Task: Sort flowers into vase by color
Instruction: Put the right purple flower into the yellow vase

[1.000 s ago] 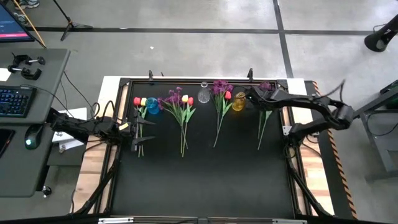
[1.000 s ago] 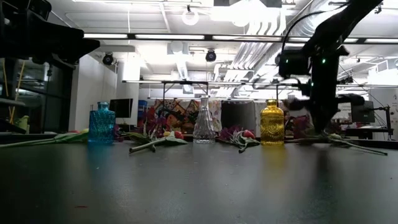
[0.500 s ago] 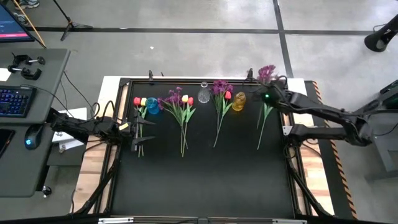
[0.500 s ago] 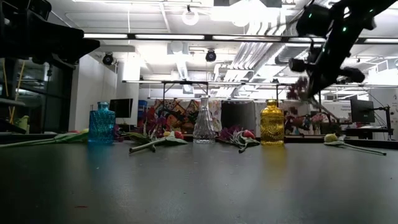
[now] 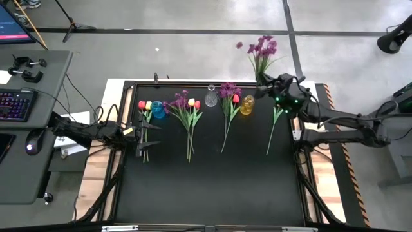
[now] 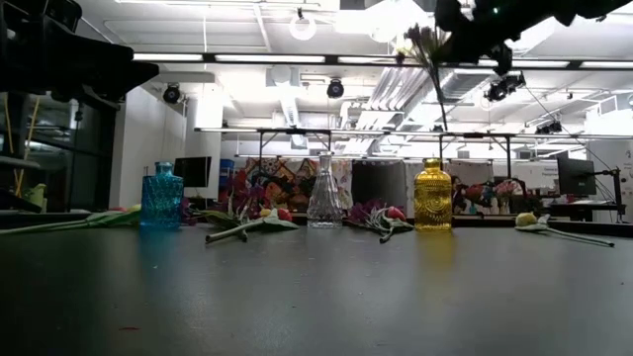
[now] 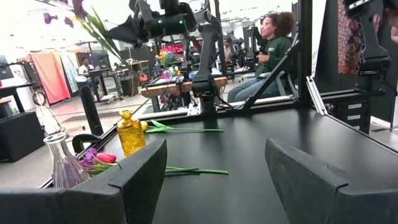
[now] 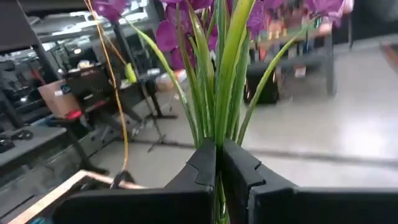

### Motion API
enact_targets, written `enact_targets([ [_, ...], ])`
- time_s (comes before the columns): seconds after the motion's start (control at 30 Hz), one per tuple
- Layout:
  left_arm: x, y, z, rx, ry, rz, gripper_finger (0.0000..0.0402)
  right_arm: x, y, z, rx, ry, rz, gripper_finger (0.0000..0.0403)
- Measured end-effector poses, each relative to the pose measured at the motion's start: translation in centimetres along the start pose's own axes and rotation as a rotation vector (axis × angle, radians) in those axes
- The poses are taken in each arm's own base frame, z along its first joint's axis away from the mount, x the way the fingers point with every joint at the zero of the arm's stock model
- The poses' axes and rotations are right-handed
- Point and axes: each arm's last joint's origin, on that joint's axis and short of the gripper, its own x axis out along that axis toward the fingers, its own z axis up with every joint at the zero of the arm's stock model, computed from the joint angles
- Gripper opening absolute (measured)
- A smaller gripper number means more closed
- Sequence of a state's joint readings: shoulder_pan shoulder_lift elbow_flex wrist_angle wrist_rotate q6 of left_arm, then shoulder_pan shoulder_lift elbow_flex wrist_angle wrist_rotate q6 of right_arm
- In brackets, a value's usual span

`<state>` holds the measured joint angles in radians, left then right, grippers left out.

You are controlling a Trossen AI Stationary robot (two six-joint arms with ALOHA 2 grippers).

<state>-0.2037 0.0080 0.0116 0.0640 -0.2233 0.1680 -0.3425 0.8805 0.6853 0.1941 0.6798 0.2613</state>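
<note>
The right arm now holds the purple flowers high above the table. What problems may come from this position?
1. The right gripper pinches only the thin stems of the purple sprig, jaws closed; it might slip or swing while travelling.
2. The clear vase has a narrow neck, and the yellow vase stands close by; a swinging stem could miss or knock one.
3. Flowers lying beside the vases could be brushed on the way down.

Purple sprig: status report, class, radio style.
Right gripper shut on purple sprig, lifted above table's back edge. Left gripper open, waiting left. Nothing blocking.
</note>
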Motion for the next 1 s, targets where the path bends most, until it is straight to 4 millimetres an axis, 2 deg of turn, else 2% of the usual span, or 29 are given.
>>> enact_targets([
  [0.27,0.0,0.0,0.0,0.0,0.0,0.0,0.0262,1.2,0.9,-1.3,-0.117,-0.007,-0.11,0.0],
  [0.47,0.0,0.0,0.0,0.0,0.0,0.0,0.0262,2.8,2.4,-1.1,-0.163,-0.148,-0.068,0.0],
  [0.57,0.0,0.0,0.0,0.0,-0.001,0.0,0.0262,3.2,2.7,-1.7,-0.21,-0.142,-0.075,0.0],
  [1.0,0.0,0.0,0.0,0.0,0.0,0.0,0.0262,3.4,2.5,-2.7,-0.263,-0.118,-0.148,0.0],
])
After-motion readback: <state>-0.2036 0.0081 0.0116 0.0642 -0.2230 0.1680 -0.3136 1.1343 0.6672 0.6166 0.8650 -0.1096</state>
